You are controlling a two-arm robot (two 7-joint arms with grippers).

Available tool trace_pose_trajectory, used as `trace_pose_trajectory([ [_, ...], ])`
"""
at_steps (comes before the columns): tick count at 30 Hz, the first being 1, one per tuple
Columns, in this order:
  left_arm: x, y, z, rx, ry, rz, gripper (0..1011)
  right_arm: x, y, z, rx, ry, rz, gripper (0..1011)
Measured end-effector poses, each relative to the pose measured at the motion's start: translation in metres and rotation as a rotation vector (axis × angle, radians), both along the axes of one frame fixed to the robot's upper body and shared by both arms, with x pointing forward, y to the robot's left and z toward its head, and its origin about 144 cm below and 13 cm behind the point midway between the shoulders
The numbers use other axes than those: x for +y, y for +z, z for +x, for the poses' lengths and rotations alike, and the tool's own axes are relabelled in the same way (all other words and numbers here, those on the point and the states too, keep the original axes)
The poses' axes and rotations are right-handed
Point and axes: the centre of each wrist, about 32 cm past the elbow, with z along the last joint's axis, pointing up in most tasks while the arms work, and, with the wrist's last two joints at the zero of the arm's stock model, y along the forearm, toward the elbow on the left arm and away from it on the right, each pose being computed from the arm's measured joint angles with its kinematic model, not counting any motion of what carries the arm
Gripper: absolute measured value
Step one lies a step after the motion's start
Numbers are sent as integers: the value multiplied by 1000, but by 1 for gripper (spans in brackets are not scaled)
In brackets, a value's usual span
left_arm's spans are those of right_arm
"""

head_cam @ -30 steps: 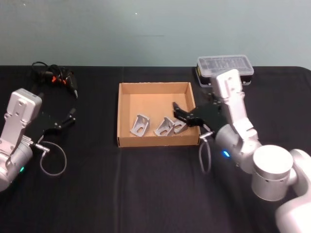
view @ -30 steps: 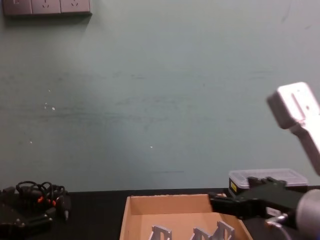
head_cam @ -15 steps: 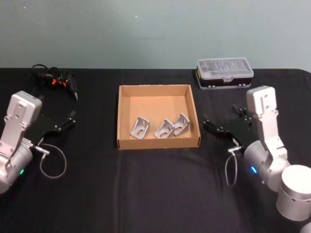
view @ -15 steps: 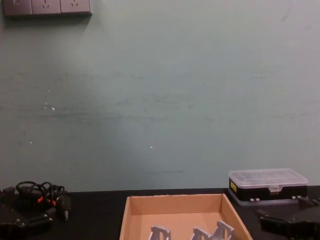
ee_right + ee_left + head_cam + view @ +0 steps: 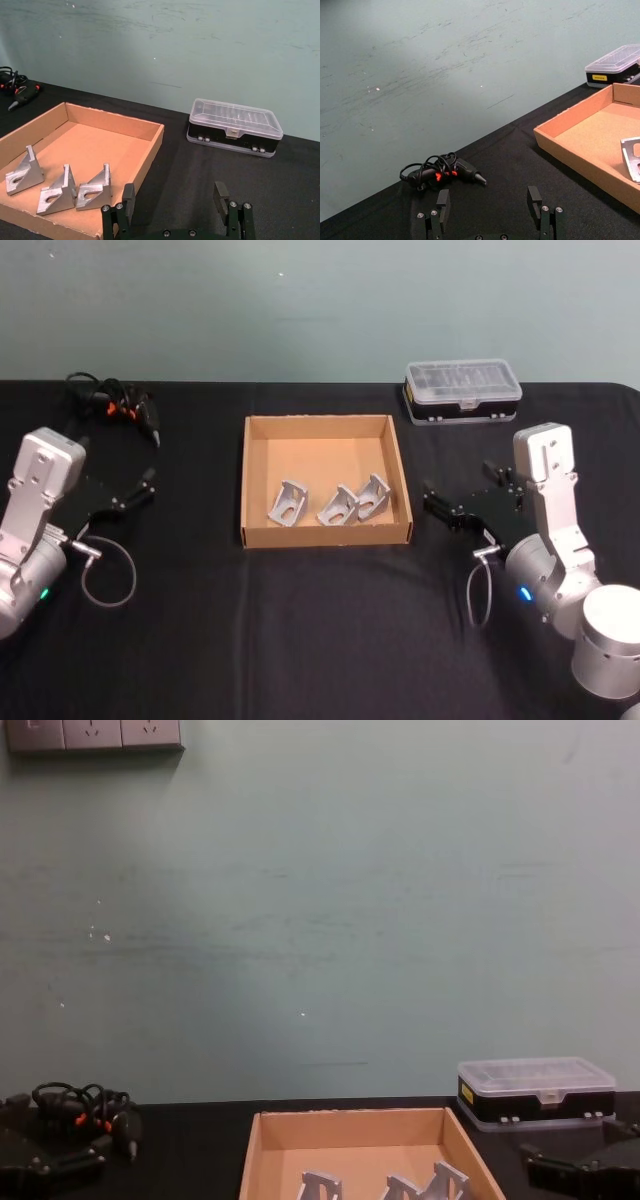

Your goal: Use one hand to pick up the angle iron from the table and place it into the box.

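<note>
The tan cardboard box (image 5: 323, 423) sits mid-table on the black table (image 5: 300, 630). Three silver angle irons lie in a row inside it: one at the left (image 5: 287, 502), one in the middle (image 5: 338, 504) and one at the right (image 5: 375, 494). The right wrist view shows the same row (image 5: 57, 192) in the box (image 5: 150, 150). My right gripper (image 5: 432, 502) hangs open and empty just right of the box, clear of its wall; its fingers (image 5: 129, 197) stand wide apart. My left gripper (image 5: 148, 485) is parked left of the box, open and empty (image 5: 489, 205).
A black plastic case with a clear lid (image 5: 463, 390) stands behind my right gripper at the back right. A black tool with coiled cables and orange marks (image 5: 112, 400) lies at the back left. A loose cable loop (image 5: 108, 580) hangs by the left arm.
My right gripper has drawn back from over the box's right side to the table right of it, leaving the third angle iron inside. The left arm has not moved.
</note>
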Motion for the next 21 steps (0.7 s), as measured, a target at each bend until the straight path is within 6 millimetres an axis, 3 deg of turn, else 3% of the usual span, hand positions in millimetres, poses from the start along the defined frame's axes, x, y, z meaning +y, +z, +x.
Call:
trace_pose_trajectory([
  [21,0,0,0,0,0,0,1011,2,1,1,0,4,-1,1003],
])
